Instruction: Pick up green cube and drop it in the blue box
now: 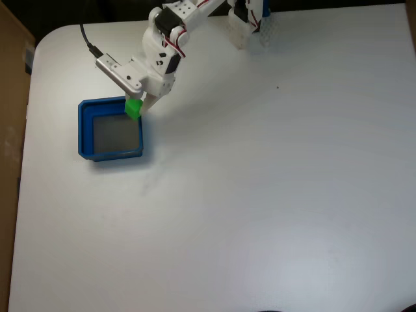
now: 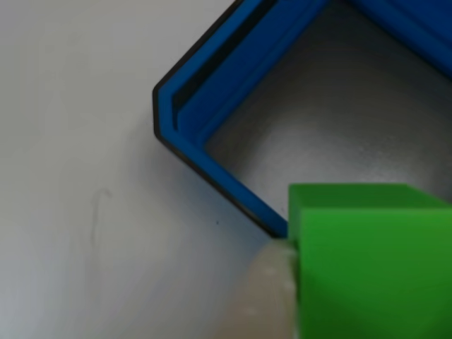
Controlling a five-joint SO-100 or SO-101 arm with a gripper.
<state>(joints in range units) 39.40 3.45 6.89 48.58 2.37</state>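
In the fixed view the white arm reaches down from the top, and its gripper (image 1: 135, 108) is shut on the green cube (image 1: 133, 108). The cube hangs over the upper right corner of the blue box (image 1: 84, 130), a shallow square tray with a grey floor on the left of the table. The other view is very close: the green cube (image 2: 367, 261) takes up the lower right, one pale fingertip (image 2: 265, 296) presses its left face, and the blue box (image 2: 212, 99) lies below with its corner pointing left.
The white table (image 1: 260, 195) spreads wide to the right and below the box. A black cable (image 1: 88, 39) runs to the arm at the upper left. The arm's base (image 1: 250, 23) stands at the top edge. A brown surface (image 1: 10, 97) borders the table's left side.
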